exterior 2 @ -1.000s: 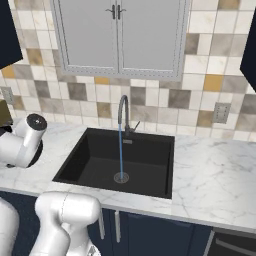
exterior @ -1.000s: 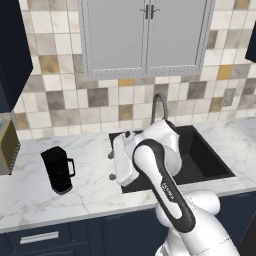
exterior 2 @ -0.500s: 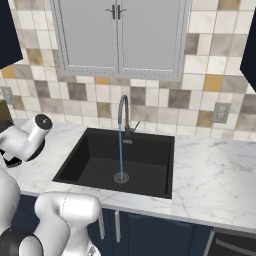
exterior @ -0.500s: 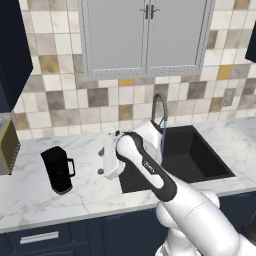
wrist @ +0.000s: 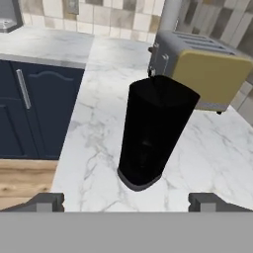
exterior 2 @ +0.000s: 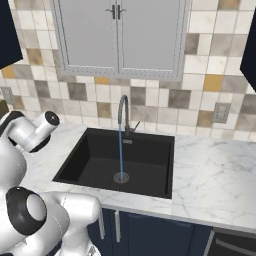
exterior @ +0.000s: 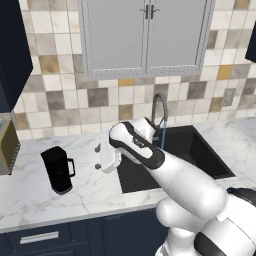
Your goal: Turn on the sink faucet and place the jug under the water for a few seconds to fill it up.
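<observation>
Matte black cylindrical jug stands upright on the marble worktop, left of the black rectangular sink; the grey gooseneck faucet pours a thin blue water stream.

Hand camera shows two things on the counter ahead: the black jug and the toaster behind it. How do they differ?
The matte black cylindrical jug is tall and upright; the boxy toaster with silver slotted top and yellowish side is low and wide. The jug stands nearer the open gripper, the toaster behind it. Both sit on the white marble counter.

The white marble surface runs along the tiled wall above dark navy cabinets. Directly on it stands 1 matte black cylindrical jug upright, with 1 silver and yellow toaster just behind it. The rectangular black sink is set into this surface, a grey gooseneck faucet rising at its back edge.
</observation>
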Robot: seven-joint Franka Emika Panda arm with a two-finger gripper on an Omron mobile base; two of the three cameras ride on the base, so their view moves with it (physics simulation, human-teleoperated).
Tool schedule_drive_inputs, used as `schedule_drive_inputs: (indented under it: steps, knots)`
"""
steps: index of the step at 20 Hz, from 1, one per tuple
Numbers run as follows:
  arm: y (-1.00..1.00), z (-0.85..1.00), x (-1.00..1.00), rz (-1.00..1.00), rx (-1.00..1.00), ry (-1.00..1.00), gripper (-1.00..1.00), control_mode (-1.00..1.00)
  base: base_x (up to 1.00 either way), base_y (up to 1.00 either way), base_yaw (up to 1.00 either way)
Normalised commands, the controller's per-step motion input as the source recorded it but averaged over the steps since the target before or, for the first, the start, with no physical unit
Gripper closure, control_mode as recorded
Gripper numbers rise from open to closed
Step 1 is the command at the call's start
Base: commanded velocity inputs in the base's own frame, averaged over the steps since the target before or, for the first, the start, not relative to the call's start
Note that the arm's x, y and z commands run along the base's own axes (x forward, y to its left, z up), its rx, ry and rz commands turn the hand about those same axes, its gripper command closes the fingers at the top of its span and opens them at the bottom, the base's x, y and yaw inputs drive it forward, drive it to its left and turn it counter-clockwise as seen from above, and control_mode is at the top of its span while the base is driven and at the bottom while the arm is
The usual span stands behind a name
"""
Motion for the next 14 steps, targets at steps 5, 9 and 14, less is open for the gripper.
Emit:
schedule_drive_inputs:
  steps: [5, 9, 14]
  knots:
    - [0.25, -0.18, 0.19, 0.07, 0.00, 0.02, -1.00, -1.00, 0.00, 0.00, 0.00]
    - [0.29, -0.16, 0.17, 0.06, 0.00, 0.01, -1.00, -1.00, 0.00, 0.00, 0.00]
    - [0.25, -0.16, 0.18, 0.05, 0.00, 0.00, -1.00, -1.00, 0.00, 0.00, 0.00]
